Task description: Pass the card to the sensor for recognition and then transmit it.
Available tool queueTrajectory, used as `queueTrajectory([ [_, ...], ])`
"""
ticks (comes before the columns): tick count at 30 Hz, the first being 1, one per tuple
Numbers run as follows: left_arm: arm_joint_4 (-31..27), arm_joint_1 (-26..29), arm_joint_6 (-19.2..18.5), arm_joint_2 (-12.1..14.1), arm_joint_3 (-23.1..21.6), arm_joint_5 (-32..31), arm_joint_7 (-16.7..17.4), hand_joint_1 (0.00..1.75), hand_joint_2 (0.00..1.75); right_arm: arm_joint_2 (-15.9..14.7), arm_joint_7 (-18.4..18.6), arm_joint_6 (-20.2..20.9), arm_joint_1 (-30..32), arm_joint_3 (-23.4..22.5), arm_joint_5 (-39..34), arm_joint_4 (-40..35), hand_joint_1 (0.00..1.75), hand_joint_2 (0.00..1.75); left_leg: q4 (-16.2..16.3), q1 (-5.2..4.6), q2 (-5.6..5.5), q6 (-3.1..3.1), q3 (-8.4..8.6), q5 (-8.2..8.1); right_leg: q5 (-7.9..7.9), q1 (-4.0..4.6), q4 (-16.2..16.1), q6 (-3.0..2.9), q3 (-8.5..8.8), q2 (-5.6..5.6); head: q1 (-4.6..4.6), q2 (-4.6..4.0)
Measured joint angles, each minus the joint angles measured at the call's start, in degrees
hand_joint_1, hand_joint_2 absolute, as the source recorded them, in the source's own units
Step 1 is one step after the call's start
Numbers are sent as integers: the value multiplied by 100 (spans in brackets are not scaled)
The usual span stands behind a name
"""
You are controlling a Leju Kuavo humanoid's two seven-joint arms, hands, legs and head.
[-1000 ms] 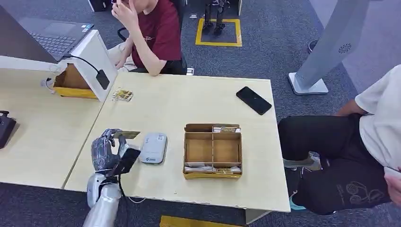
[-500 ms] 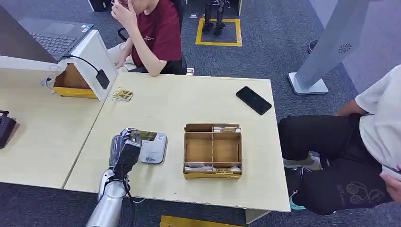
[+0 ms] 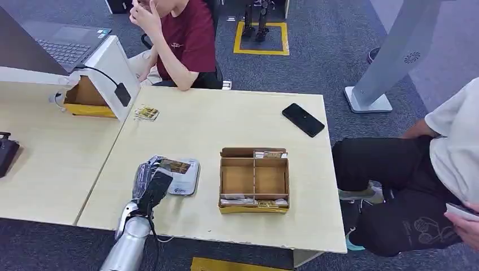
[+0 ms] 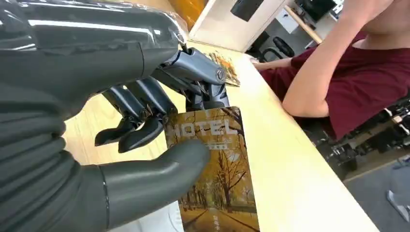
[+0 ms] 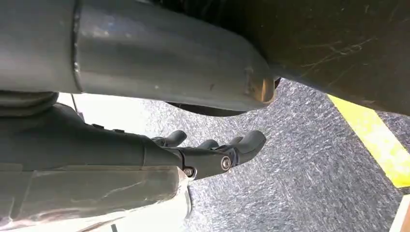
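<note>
My left hand (image 3: 148, 182) pinches a hotel card (image 3: 174, 166) with an autumn-tree picture between thumb and fingers. The card lies flat over the grey-white sensor pad (image 3: 186, 180) near the table's front edge. In the left wrist view the card (image 4: 212, 169) shows "HOTEL" lettering, with my thumb (image 4: 159, 179) on its face and my fingers (image 4: 140, 130) behind it. My right hand (image 5: 212, 152) hangs beside my body over grey carpet, fingers loosely curled, holding nothing.
A cardboard divider box (image 3: 254, 179) with cards stands right of the sensor. A black phone (image 3: 303, 119) lies at the far right. Loose cards (image 3: 146, 113) lie near a white stand (image 3: 107, 73) with a laptop. One person sits across the table; another sits at the right.
My left hand has carried the card rightward from left of the sensor to above it, and turned it so it now lies flat over the pad.
</note>
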Motion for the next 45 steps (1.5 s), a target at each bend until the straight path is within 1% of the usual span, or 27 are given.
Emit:
queueTrajectory([
  [6,179,-19,59,37,0,-63,4,175,175,0,-4,0,1,-39,59,0,0,0,0,0,0,0,0,0,0,0,0,0,0,0,0,0],
  [10,288,-34,171,63,0,-190,18,175,175,0,-4,0,0,-59,109,0,0,0,0,0,0,0,0,0,0,0,0,0,0,0,0,0],
  [20,706,-158,833,81,-42,-971,249,175,175,7,-4,0,-1,-175,326,0,0,0,0,0,0,0,5,0,0,0,0,0,6,-1,0,0],
  [23,826,-212,955,90,-70,-1108,308,175,175,7,-4,2,-1,-186,380,0,0,0,0,0,-1,0,8,0,0,0,0,0,10,-2,0,0],
  [36,1248,-291,1174,96,-122,-1471,478,175,175,9,2,7,-2,-273,505,0,0,0,0,0,0,0,10,0,0,0,0,0,12,-1,2,0],
  [45,1503,-322,1420,94,-153,-1746,590,175,175,9,4,9,-3,-284,605,0,0,0,0,0,0,0,10,0,0,0,0,0,12,-2,2,0],
])
